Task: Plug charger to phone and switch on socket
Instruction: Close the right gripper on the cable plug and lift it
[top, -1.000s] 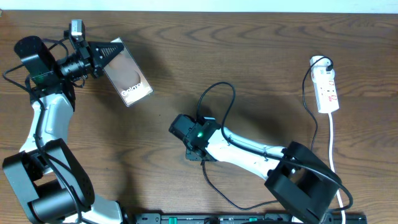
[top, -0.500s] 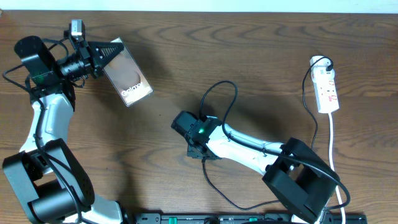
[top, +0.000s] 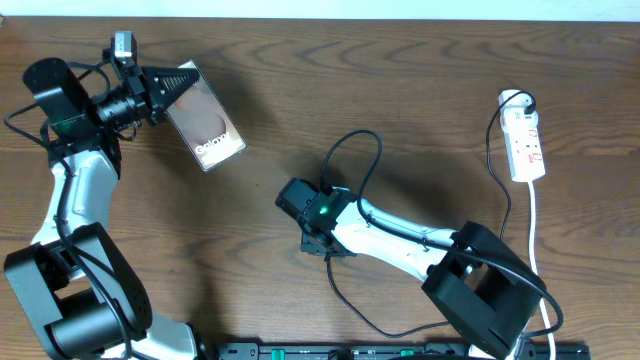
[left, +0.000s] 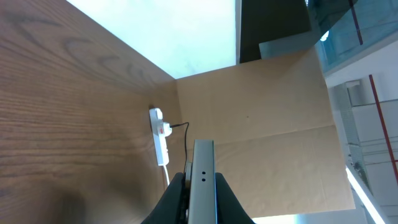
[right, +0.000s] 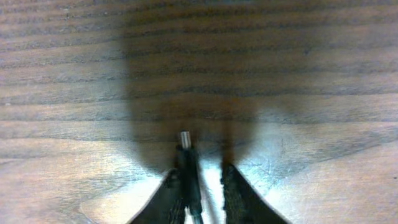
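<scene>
Moved: right arm's wrist has crept slightly toward the phone (top: 207, 122), then settled.
Meaning: probably closing on the plug at the table to pick it up; the phone is not plugged in, and the switch is not yet pressed.
Left gripper (left: 202, 182): pinching the phone's end, slab tilted off the worktop (top: 420, 80).
Right gripper (right: 200, 171): narrowed around the charger (right: 186, 155); a pale gap beside the plug, so a firm grip cannot be told.
Charger: black, silver tip forward, well apart from the phone.
Socket (top: 526, 145): white, far right of the phone.
</scene>
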